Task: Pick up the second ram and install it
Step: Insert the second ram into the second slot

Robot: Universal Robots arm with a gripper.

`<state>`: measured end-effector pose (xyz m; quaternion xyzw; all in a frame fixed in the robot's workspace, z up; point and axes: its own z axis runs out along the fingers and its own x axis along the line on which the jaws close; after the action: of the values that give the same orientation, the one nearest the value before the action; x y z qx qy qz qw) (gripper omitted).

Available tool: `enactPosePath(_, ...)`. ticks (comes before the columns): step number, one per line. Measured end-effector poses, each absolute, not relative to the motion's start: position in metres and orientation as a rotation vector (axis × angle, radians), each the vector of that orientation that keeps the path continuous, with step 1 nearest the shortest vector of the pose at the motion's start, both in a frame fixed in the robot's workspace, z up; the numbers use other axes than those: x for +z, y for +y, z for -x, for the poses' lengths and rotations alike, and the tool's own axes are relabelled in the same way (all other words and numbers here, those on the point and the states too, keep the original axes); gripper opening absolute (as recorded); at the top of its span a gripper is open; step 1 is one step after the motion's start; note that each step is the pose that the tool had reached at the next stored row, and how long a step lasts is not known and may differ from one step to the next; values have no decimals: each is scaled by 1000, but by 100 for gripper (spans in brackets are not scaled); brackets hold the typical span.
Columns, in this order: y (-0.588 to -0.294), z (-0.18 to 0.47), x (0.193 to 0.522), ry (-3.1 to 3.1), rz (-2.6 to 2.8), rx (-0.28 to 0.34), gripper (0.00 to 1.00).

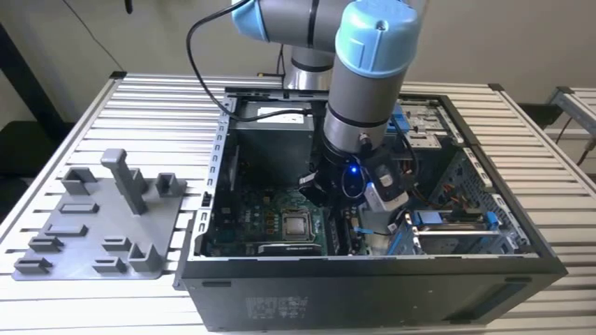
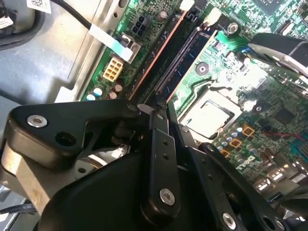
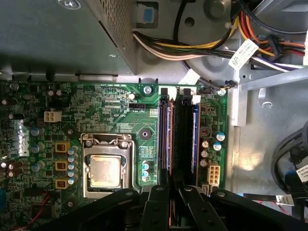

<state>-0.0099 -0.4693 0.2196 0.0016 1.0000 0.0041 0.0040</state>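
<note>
The second ram is a long dark strip standing edge-on along the motherboard's memory slots, beside the CPU socket. In the second wrist view the second ram runs away from my fingers. My gripper is shut on the near end of the stick, its black fingers meeting over it. In the exterior view my gripper is down inside the open computer case, just above the motherboard. Whether the stick is fully seated in its slot is hidden.
A grey fixture plate with upright blocks lies on the table at the exterior view's left. Bundled power cables and the metal power supply box sit past the slots. A drive cage fills the case's right side.
</note>
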Motion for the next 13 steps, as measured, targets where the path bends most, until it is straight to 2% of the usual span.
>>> enactPosePath(13,-470,10,216,3133,-47,12,14)
